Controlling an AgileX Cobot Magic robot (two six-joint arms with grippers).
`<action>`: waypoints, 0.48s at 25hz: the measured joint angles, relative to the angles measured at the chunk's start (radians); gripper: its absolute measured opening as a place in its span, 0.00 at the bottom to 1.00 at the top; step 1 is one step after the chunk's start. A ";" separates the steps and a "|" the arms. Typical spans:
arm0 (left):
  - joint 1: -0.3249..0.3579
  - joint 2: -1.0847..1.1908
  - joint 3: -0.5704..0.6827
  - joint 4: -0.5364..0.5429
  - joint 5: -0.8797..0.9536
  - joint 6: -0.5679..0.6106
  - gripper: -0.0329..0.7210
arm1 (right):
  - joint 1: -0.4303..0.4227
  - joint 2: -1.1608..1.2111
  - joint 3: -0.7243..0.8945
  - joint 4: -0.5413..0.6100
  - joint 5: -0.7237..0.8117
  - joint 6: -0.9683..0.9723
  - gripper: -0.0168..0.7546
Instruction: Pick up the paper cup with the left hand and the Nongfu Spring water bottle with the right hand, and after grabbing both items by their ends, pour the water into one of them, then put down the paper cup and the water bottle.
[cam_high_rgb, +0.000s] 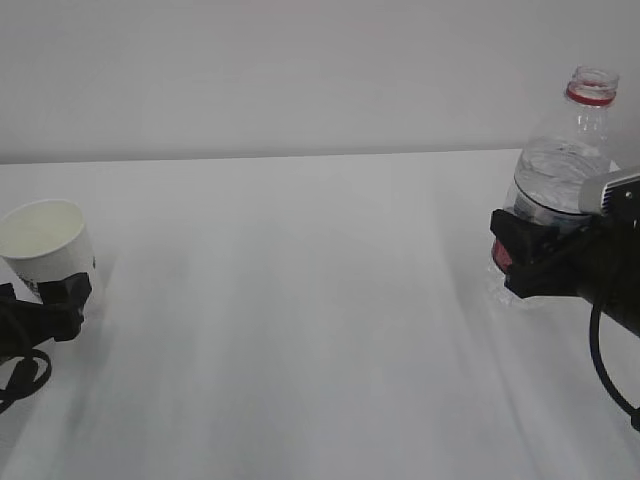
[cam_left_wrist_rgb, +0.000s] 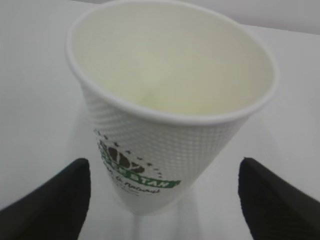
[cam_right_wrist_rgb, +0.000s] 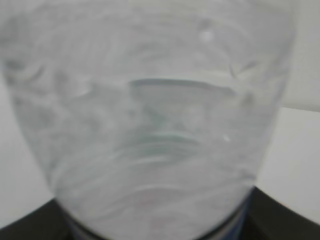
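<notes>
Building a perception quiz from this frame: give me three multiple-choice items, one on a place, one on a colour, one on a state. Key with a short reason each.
1. Where is the paper cup in the exterior view?
A. far left of the table
B. centre of the table
C. beside the bottle on the right

2. What colour is the ring on the water bottle neck?
A. blue
B. red
C. green

3. What is the state of the bottle's mouth?
A. closed with a white cap
B. closed with a red cap
C. uncapped and open

Key:
1 A: the cup stands at the left edge, with the left pincer fingers on either side of its base.
2 B: a red ring shows just under the mouth.
3 C: the rim is bare, no cap on it; the right pincer is closed around the bottle's lower body.
</notes>
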 joint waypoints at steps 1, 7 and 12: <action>0.000 0.000 -0.002 -0.004 0.000 0.000 0.96 | 0.000 0.000 0.000 -0.001 0.000 0.000 0.58; 0.000 0.000 -0.002 -0.027 0.000 0.001 0.95 | 0.000 0.000 0.000 -0.001 0.000 0.000 0.58; 0.000 0.000 -0.002 -0.037 0.000 0.011 0.95 | 0.000 0.000 0.000 -0.001 0.000 0.000 0.58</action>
